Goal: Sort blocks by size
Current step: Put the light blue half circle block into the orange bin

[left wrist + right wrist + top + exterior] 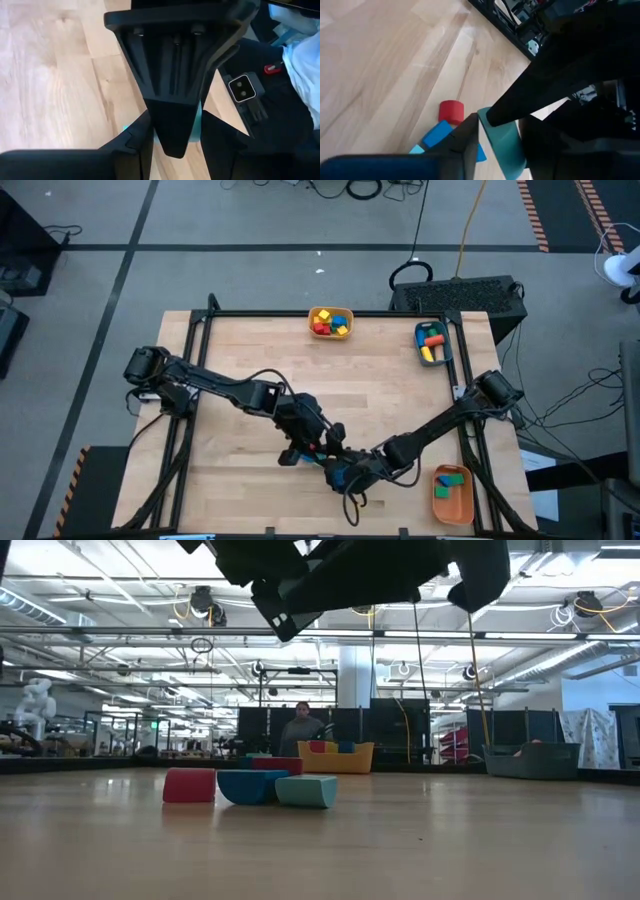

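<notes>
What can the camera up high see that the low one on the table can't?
Only the high view shows both whole arms meeting near the table's front, and the orange bin with blocks in it. Only the low view shows the room behind, a person far off, and the red block, blue block and teal block from the side, lying on the table. Both show the yellow bin and the grey bin.
</notes>
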Available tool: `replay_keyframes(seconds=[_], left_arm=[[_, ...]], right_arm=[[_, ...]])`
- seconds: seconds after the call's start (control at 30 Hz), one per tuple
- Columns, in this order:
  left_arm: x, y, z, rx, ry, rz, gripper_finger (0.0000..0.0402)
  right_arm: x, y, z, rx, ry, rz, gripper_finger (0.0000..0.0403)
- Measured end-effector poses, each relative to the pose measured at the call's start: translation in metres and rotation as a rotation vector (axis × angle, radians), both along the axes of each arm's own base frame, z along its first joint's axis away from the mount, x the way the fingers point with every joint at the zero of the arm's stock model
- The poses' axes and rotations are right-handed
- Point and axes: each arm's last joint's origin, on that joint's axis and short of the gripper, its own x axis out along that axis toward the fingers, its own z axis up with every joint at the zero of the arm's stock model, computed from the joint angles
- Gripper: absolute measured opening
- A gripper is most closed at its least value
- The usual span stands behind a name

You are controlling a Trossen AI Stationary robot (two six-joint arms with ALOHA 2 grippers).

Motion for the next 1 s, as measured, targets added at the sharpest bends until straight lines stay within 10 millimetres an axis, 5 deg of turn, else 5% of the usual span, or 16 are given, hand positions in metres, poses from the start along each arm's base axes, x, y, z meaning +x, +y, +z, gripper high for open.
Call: replay_keyframes(seconds=[0.2,0.5,1.0], left_arm=[[0.001,0.000,0.002,-0.009,-0.018,-0.006,0.0181],[-0.002,0.000,0.001,-0.004,0.017,-0.004,0.0227],[-0.023,-0.009,-0.015,0.145,0.277,0.136,0.0230]], right_arm=[[-0.003,0.002,-0.001,-0.005,0.013,0.012,0.0051],[-0.019,0.009,-0.013,0.011,0.114,-0.064,0.0050],[-0.094,0.046,0.004,0.196,0.132,-0.262,0.0050]])
